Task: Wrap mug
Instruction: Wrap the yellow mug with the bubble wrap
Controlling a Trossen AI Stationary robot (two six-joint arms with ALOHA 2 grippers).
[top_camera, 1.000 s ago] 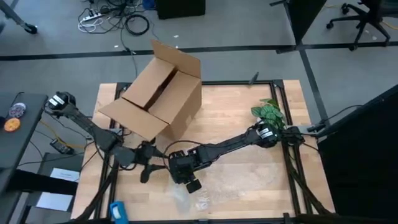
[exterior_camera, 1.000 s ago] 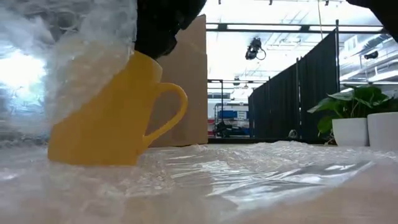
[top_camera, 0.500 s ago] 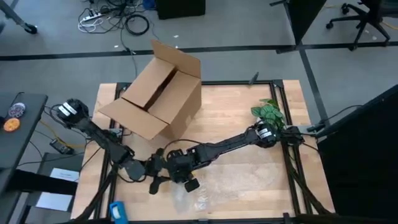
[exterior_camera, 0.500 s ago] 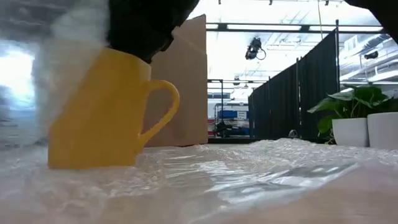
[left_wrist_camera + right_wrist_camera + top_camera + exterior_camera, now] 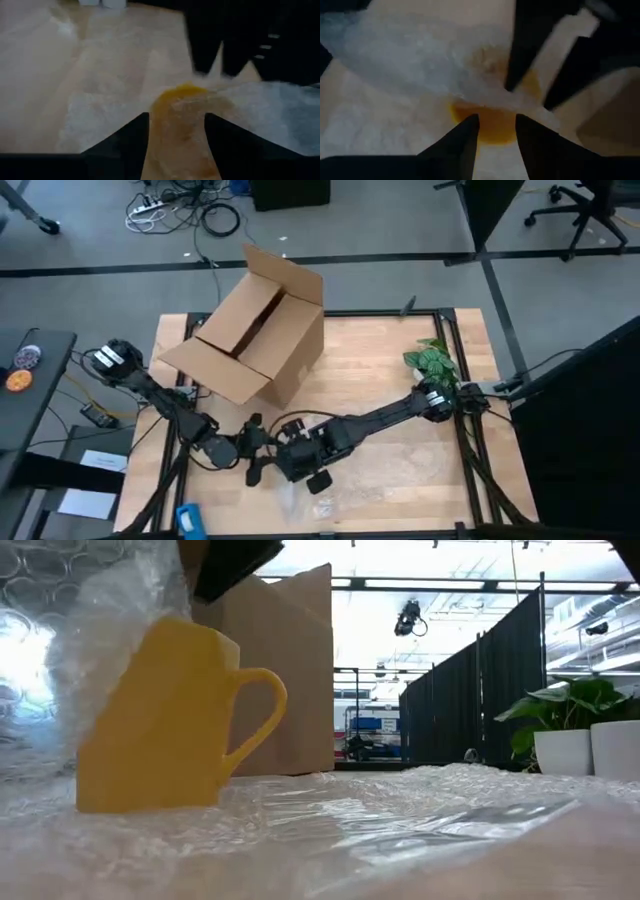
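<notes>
The yellow mug (image 5: pixel 160 730) stands tilted on the bubble wrap sheet (image 5: pixel 400 820), its handle (image 5: pixel 262 715) toward the table's right. A flap of the wrap (image 5: pixel 105 630) rises against its left side and over it. My left gripper (image 5: pixel 253 452) is open, and in its wrist view its fingers stand on either side of the wrap-covered mug (image 5: pixel 180 115). My right gripper (image 5: pixel 305 470) hovers open just above the mug (image 5: pixel 495 127); its dark underside (image 5: pixel 235 560) shows over the mug's rim. In the high view both grippers hide the mug. My left gripper comes level from the table's left, a finger (image 5: pixel 135 137) on each side of the wrapped mug. Whether the fingers touch the wrap or the mug, I cannot tell. My right gripper points down over the mug's rim (image 5: pixel 470 112). The wrap's edge runs past its fingers, and I cannot tell whether they touch it.
An open cardboard box (image 5: pixel 255 330) lies tipped at the table's far left, right behind the mug in the low view. A potted plant (image 5: pixel 432 362) stands at the right edge. Most of the wrap sheet (image 5: pixel 350 480) spreads toward the near right.
My left gripper has moved toward the table's right, up to the mug, and stayed open. My right gripper, which sat on the mug's raised rim, has risen off it. The mug has stayed tilted, and the wrap flap stands up again along its left side.
</notes>
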